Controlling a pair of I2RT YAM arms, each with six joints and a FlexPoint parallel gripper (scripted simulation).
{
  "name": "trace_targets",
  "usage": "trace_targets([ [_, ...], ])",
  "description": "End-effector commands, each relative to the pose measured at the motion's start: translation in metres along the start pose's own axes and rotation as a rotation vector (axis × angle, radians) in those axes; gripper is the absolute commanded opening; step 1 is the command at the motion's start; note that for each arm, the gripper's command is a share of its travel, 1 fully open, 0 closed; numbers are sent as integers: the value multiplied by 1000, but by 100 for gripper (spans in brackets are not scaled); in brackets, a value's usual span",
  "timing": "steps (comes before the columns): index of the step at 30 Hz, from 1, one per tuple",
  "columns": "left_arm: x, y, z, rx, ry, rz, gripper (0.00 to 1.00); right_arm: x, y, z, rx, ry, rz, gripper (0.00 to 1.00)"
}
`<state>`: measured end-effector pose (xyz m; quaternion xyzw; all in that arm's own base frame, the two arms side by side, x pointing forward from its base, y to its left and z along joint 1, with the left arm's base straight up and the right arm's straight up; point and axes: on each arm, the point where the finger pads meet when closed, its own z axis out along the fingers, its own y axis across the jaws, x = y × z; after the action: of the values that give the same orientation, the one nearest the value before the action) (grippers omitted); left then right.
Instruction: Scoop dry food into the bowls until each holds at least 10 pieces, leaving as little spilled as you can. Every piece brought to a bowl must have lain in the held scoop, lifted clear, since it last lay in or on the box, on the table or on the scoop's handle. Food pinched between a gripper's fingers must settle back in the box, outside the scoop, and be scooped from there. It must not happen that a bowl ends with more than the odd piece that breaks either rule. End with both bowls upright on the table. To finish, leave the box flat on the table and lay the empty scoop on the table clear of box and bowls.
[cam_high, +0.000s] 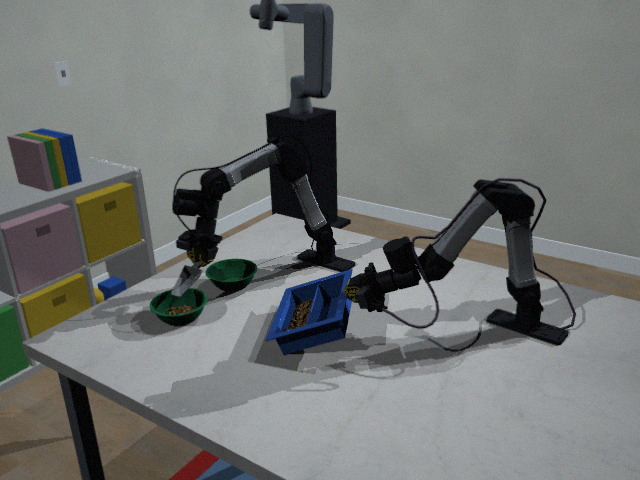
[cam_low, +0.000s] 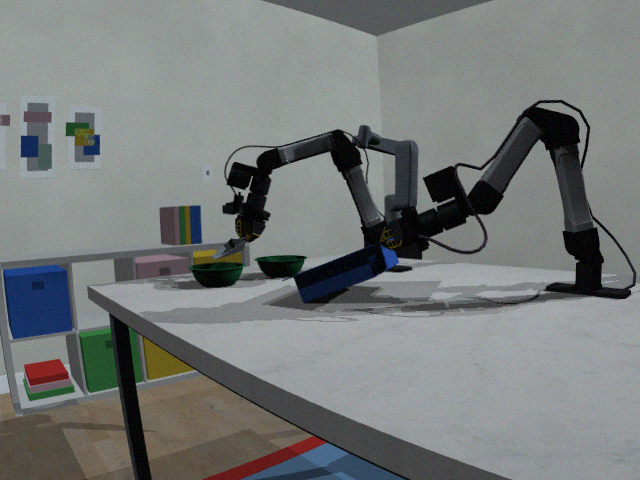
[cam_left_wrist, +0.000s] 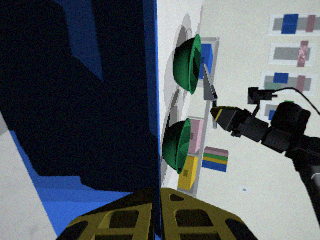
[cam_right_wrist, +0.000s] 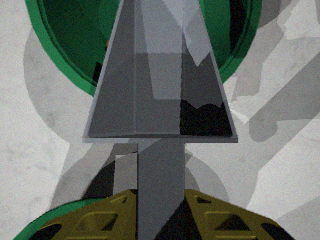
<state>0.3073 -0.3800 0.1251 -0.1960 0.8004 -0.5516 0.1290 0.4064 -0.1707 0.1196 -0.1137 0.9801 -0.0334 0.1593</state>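
Observation:
My left gripper (cam_high: 349, 290) (cam_low: 391, 242) (cam_left_wrist: 157, 196) is shut on the rim of the blue box (cam_high: 313, 338) (cam_low: 338, 273), which is tilted with that end raised. Brown food (cam_high: 299, 314) lies in its lower compartment. My right gripper (cam_high: 199, 261) (cam_low: 248, 238) (cam_right_wrist: 160, 198) is shut on the handle of the grey scoop (cam_high: 185, 281) (cam_low: 227, 249) (cam_right_wrist: 160, 75). The scoop slants down over the near green bowl (cam_high: 165, 301) (cam_low: 217, 276) (cam_left_wrist: 182, 65); no pieces show in its pan. That bowl holds a patch of food. The other green bowl (cam_high: 231, 279) (cam_low: 281, 266) (cam_left_wrist: 175, 147) is upright; its contents are unclear.
Both bowls stand on the white table (cam_high: 439, 403) (cam_low: 439, 351), close together between the box and the table's far left corner. The right arm reaches over behind them. A shelf unit (cam_high: 111, 175) with coloured bins stands beyond the table's left edge.

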Motion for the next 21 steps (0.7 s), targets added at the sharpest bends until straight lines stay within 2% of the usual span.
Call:
trace_targets([
  [1, 3, -25, 4, 72, 10, 45, 0, -17, 1, -15, 41, -166, 158, 0],
  [6, 3, -25, 4, 72, 10, 45, 0, -14, 10, -10, 26, -205, 247, 0],
  [15, 3, -25, 4, 72, 10, 45, 0, -11, 5, -11, 48, -198, 253, 0],
  [21, 3, -25, 4, 72, 10, 45, 0, -22, -5, -13, 60, -217, 250, 0],
])
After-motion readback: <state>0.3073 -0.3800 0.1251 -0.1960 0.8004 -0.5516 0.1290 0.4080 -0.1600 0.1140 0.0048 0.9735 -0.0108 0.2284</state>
